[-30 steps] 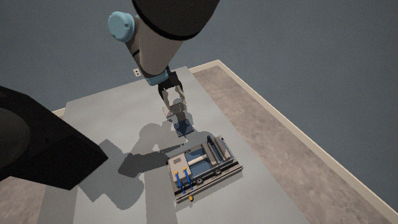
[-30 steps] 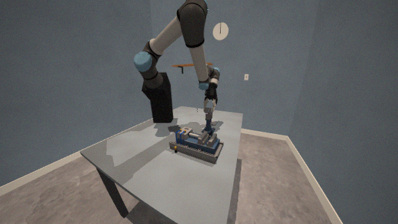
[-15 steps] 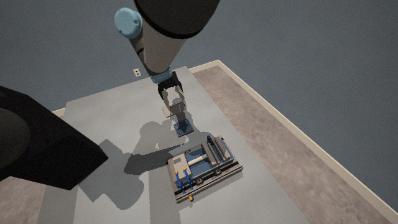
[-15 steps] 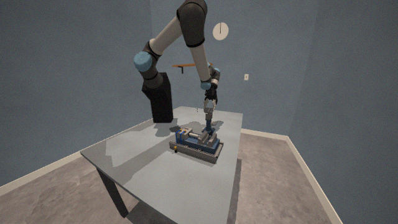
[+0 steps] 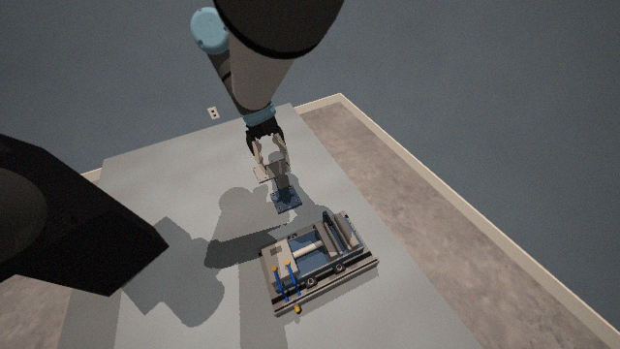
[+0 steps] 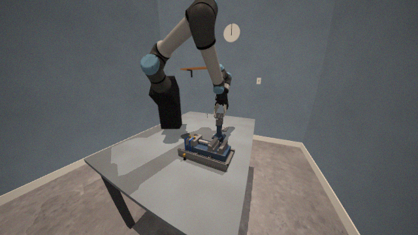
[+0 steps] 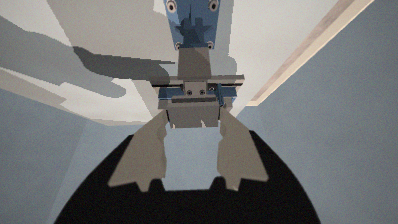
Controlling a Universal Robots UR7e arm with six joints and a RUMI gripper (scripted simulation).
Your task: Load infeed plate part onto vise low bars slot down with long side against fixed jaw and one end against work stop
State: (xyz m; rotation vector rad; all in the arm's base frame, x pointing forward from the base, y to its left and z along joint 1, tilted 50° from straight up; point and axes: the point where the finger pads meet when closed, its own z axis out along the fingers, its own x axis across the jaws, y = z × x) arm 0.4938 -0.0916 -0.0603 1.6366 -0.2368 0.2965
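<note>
My gripper point(image 5: 274, 164) point(image 6: 220, 113) point(image 7: 194, 109) is shut on the part, a grey block point(image 5: 277, 170) point(image 6: 219, 116) point(image 7: 194, 116) held crosswise between the fingertips. The part is raised beside the grey V-block point(image 5: 282, 183) point(image 6: 219, 122) point(image 7: 194, 62), which stands on a blue base. A gap shows between them in the wrist view. Which way the slot faces is not clear. The vise point(image 5: 317, 263) point(image 6: 213, 153) point(image 7: 172, 93) is open, with nothing between its jaws. Its fixed jaw point(image 5: 346, 232) is at the right end in the top view. The work stop is too small to make out.
The V-block's blue base plate point(image 5: 292, 198) point(image 7: 172, 22) is bolted down close behind the vise. A pale plate point(image 5: 262, 174) shows under the left finger in the top view. Two blue hoses point(image 5: 293, 279) stand up at the cylinder end of the vise.
</note>
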